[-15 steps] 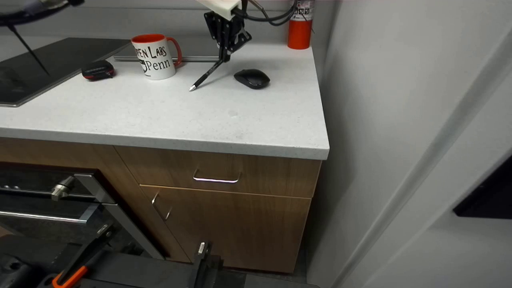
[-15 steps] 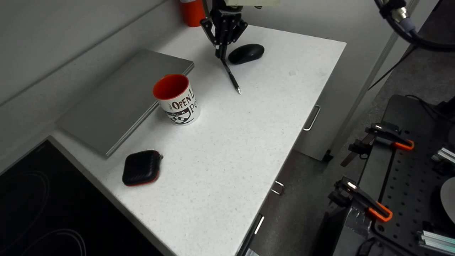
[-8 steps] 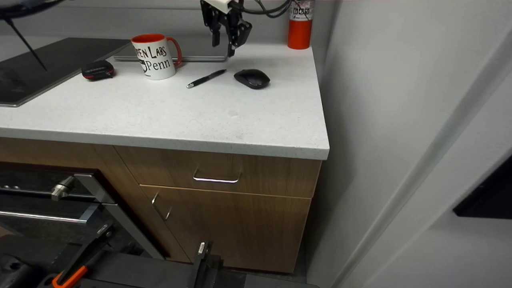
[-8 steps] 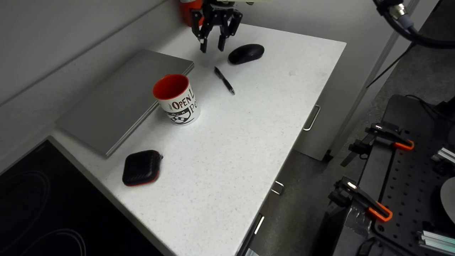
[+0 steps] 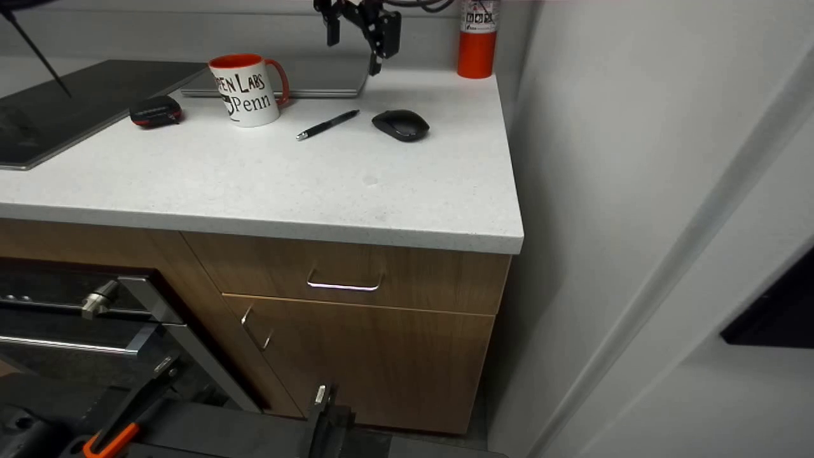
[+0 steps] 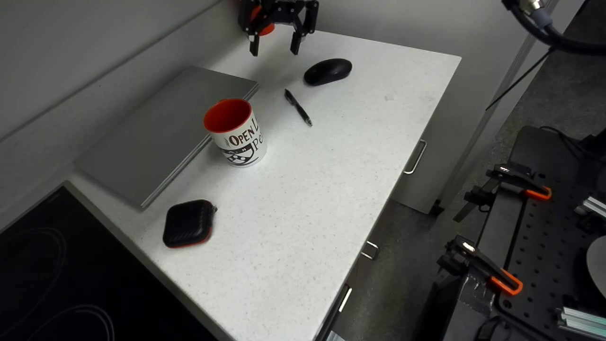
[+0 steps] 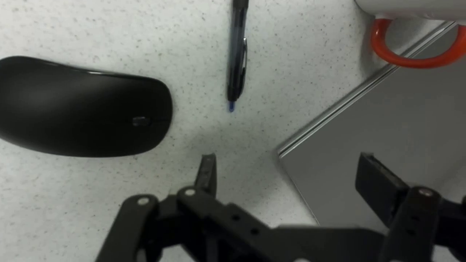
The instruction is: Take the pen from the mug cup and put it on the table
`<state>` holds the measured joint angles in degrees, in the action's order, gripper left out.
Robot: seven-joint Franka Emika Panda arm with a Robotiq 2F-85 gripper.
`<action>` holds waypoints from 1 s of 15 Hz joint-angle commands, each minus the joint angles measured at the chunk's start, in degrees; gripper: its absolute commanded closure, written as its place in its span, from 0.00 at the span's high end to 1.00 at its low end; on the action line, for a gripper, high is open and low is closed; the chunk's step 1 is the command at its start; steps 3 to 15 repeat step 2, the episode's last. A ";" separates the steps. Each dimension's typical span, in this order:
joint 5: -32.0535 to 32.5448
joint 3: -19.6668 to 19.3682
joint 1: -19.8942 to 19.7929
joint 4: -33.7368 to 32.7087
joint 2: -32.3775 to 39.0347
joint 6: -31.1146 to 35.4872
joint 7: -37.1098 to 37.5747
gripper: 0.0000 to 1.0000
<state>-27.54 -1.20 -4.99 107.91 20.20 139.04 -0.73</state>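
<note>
The thin dark pen [image 5: 328,124] lies flat on the white table [image 5: 254,184], in front of the mouse and clear of the mug cup. In an exterior view the pen [image 6: 298,108] sits between the mouse and the mug cup [image 6: 241,142], which stands upright with its red inside showing. My gripper [image 6: 274,53] hangs above the table toward the back, its two fingers wide apart and nothing between them. In the wrist view the open gripper [image 7: 287,155] shows below the pen [image 7: 236,54], whose far end is cut off by the frame.
A black mouse [image 6: 328,72] lies close to the pen. A flat grey laptop-like slab [image 6: 165,132] rests behind the mug. A small black case [image 6: 188,223] lies near the dark cooktop [image 6: 71,274]. A red canister [image 5: 477,54] stands at the back corner.
A second ago my gripper was shut on the pen, holding it tilted with one end low. It has since opened and risen away, and the pen has dropped flat onto the table.
</note>
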 commanded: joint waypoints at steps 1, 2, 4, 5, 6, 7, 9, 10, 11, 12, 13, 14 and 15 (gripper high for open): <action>0.49 0.86 -0.79 -0.08 -0.03 -0.01 0.41 1.00; 0.48 0.87 -0.79 -0.10 -0.03 -0.01 0.44 1.00; 0.48 0.87 -0.79 -0.10 -0.03 -0.01 0.44 1.00; 0.48 0.87 -0.79 -0.10 -0.03 -0.01 0.44 1.00; 0.48 0.87 -0.79 -0.10 -0.03 -0.01 0.44 1.00; 0.48 0.87 -0.79 -0.10 -0.03 -0.01 0.44 1.00; 0.48 0.87 -0.79 -0.10 -0.03 -0.01 0.44 1.00; 0.48 0.87 -0.79 -0.10 -0.03 -0.01 0.44 1.00; 0.48 0.87 -0.79 -0.10 -0.03 -0.01 0.44 1.00; 0.48 0.87 -0.79 -0.10 -0.03 -0.01 0.44 1.00; 0.48 0.87 -0.79 -0.10 -0.03 -0.01 0.44 1.00; 0.48 0.87 -0.79 -0.10 -0.03 -0.01 0.44 1.00; 0.48 0.87 -0.79 -0.10 -0.03 -0.01 0.44 1.00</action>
